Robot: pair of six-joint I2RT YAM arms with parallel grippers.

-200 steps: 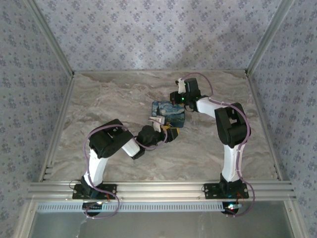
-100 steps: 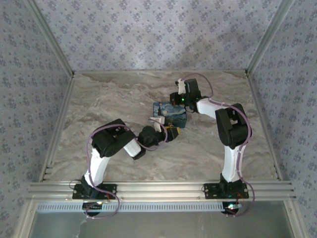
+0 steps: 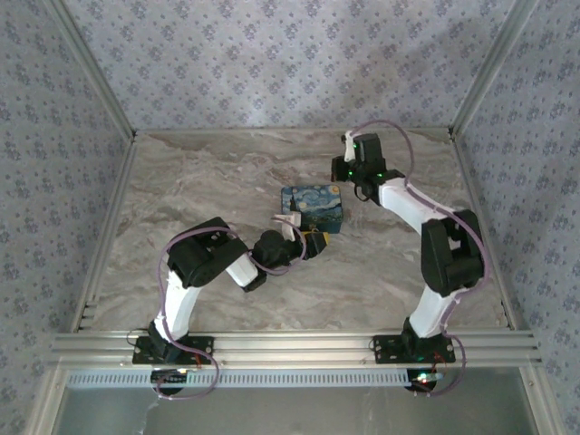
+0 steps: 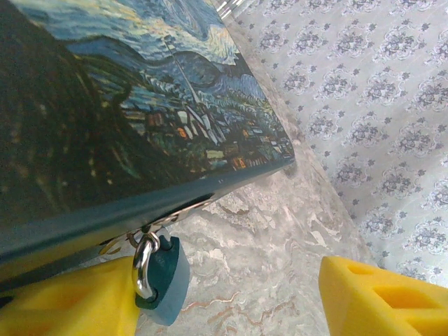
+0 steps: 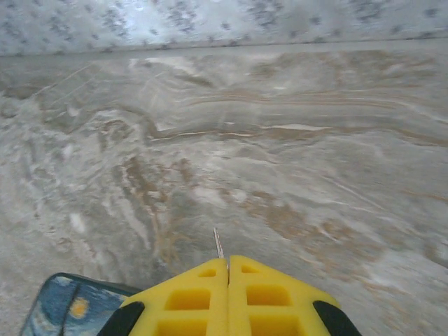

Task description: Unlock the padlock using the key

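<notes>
From above, the tin [image 3: 312, 205] is seen lying mid-table [image 3: 208, 172]. The left gripper [image 3: 308, 238] is held at its near side. The right arm [image 3: 403, 195] is bent beyond its far right corner, apart from it.

In the left wrist view, the padlock [image 4: 159, 278] is seen hanging by its shackle from the hasp [image 4: 168, 218] under the tin's edge. It is flanked by yellow fingers [image 4: 381, 297] set wide apart. It lies against one of them and well apart from the other, and nothing is clamped.

In the right wrist view, the right gripper [image 5: 228, 264] is pressed shut above bare marble. The key [image 5: 218, 245] is pinched between its fingers with only its thin tip protruding. A corner of the tin is seen at lower left.
</notes>
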